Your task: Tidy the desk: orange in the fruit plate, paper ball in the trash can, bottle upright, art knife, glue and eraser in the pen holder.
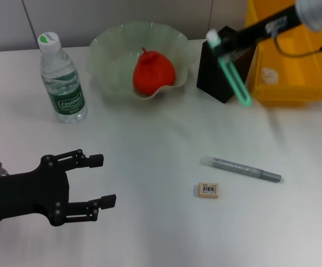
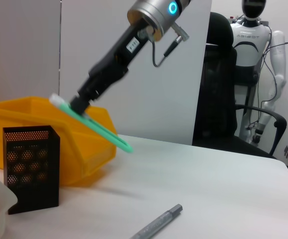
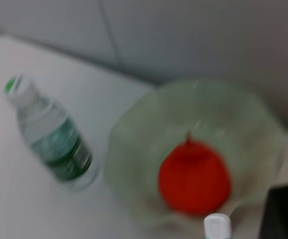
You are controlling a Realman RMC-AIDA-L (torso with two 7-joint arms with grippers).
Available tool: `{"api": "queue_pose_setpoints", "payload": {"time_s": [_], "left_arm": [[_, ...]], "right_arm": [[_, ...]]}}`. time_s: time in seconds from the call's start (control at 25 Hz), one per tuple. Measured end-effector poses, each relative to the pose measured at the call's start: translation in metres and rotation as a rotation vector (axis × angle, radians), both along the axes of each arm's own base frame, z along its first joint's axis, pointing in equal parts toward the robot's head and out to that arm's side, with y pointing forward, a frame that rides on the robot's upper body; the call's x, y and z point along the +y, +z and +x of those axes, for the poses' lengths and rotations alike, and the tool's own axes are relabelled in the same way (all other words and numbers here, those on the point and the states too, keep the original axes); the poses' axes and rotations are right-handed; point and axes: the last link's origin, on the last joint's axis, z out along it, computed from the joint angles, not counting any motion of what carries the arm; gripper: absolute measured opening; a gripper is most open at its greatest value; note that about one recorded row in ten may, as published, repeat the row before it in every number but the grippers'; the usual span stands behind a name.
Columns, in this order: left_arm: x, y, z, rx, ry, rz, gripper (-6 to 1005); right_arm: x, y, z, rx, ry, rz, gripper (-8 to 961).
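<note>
While my right gripper (image 1: 223, 51) pinches the green art knife (image 1: 232, 75) above the pen holder (image 1: 223, 69), my left gripper (image 1: 101, 181) idles open. Left wrist: knife (image 2: 96, 124) tilted over holder (image 2: 32, 167). Right wrist: orange (image 3: 194, 177) in fruit plate (image 3: 134, 144), bottle (image 3: 52, 134) upright.

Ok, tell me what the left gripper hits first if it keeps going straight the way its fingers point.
The left gripper, open and low over the table, points toward the robot's right. The eraser and the grey pen-like tool lie roughly in that line; the eraser looks likelier first, though height and depth are unclear.
</note>
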Motion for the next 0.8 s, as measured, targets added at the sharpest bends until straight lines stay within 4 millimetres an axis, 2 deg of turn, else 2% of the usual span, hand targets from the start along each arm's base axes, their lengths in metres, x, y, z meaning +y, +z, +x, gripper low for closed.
{"api": "queue_pose_setpoints", "payload": {"time_s": [0.04, 0.24, 0.56, 0.8], "left_arm": [[0.000, 0.000, 0.000, -0.001, 0.001, 0.003, 827], [0.000, 0.000, -0.001, -0.005, 0.005, 0.006, 827], [0.001, -0.001, 0.000, -0.014, 0.010, 0.015, 827], [0.001, -0.001, 0.000, -0.015, 0.010, 0.015, 827]], "right_arm": [[0.007, 0.008, 0.000, 0.011, 0.037, 0.052, 154], [0.020, 0.014, 0.000, 0.028, 0.118, 0.143, 153], [0.046, 0.008, 0.008, 0.047, 0.211, 0.286, 153], [0.051, 0.005, 0.015, 0.037, 0.211, 0.313, 154]]}}
